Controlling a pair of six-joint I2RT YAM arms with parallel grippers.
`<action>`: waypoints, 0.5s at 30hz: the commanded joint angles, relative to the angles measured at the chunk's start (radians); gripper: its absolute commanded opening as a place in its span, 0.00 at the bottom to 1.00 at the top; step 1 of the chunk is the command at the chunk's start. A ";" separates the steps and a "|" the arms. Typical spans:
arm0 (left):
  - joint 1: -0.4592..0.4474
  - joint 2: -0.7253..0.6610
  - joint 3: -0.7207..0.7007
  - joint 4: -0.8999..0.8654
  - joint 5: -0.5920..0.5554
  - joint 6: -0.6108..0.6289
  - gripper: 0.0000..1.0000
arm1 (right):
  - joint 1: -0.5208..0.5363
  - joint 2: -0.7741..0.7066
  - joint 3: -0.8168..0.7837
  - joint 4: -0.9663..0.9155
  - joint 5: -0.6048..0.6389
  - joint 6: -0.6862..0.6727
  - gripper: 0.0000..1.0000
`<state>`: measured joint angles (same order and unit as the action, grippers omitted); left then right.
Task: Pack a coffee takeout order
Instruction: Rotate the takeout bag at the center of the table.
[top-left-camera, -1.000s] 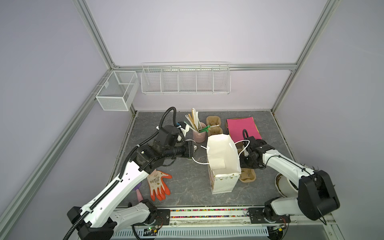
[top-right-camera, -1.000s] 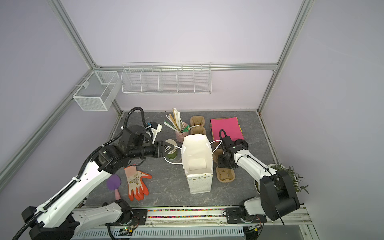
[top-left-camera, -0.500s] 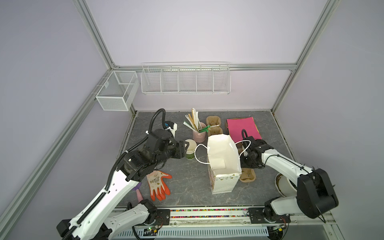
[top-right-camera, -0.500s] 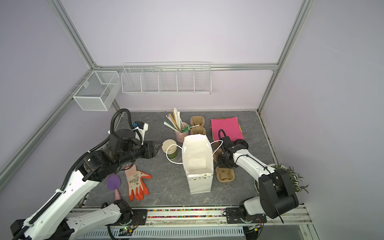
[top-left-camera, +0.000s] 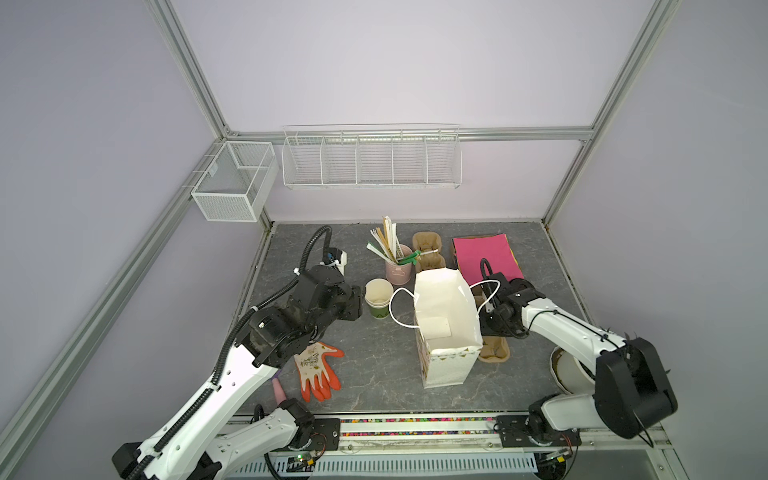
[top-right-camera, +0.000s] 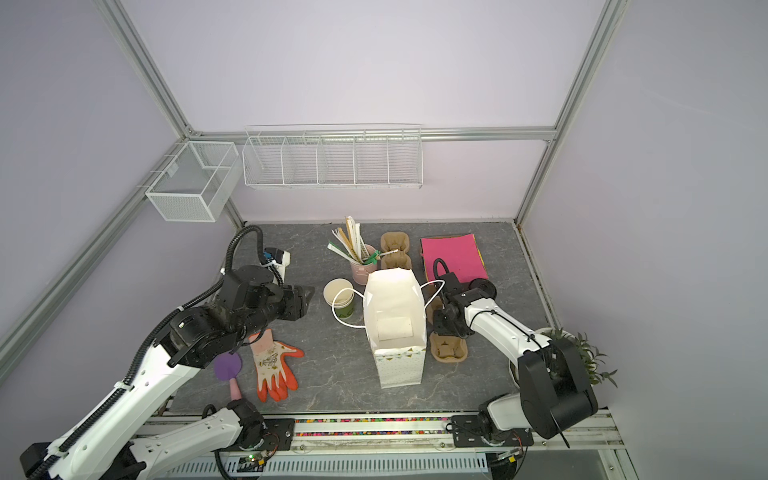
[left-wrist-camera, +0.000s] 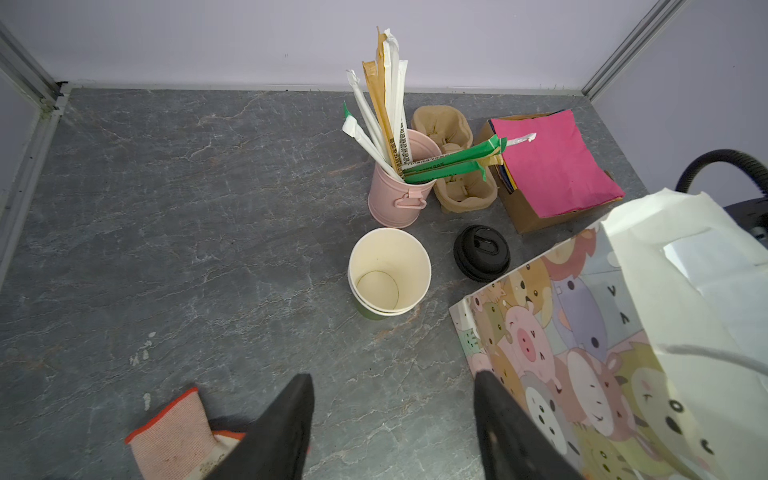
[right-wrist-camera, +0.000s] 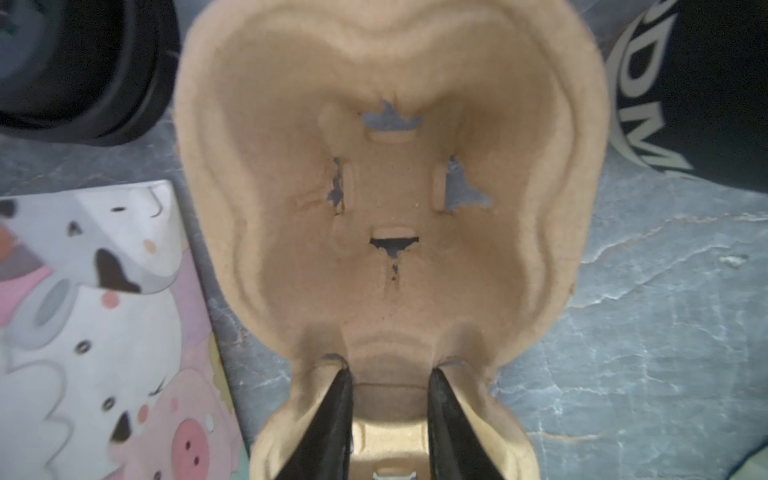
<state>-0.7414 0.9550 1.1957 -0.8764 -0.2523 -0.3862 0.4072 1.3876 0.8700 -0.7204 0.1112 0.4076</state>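
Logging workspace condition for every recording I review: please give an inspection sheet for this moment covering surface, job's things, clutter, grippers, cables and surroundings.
Surface: grey marbled table top, no spills seen.
Job's things: paper bag upright, mouth open; cup carrier flat beside it; second carrier and pink sheets at the back.
Clutter: nested paper cups, black lid, pink bucket of wrapped sticks, glove, purple spatula, potted plant.
Grippers: left gripper open, empty; right gripper astride the cup carrier's middle ridge, grip unclear.
Cables: black conduit looped on each arm, no snag seen.
Surroundings: wire baskets on lilac walls.
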 joint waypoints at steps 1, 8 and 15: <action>0.004 -0.024 -0.022 -0.010 -0.044 0.031 0.63 | 0.010 -0.056 0.040 -0.055 0.022 0.007 0.29; 0.004 -0.024 -0.054 0.008 -0.060 0.044 0.65 | 0.018 -0.146 0.048 -0.129 0.031 0.028 0.29; 0.007 -0.039 -0.080 0.030 -0.094 0.055 0.66 | 0.016 -0.277 0.119 -0.281 0.082 0.045 0.29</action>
<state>-0.7406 0.9337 1.1278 -0.8589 -0.3149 -0.3538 0.4175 1.1648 0.9386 -0.8963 0.1562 0.4305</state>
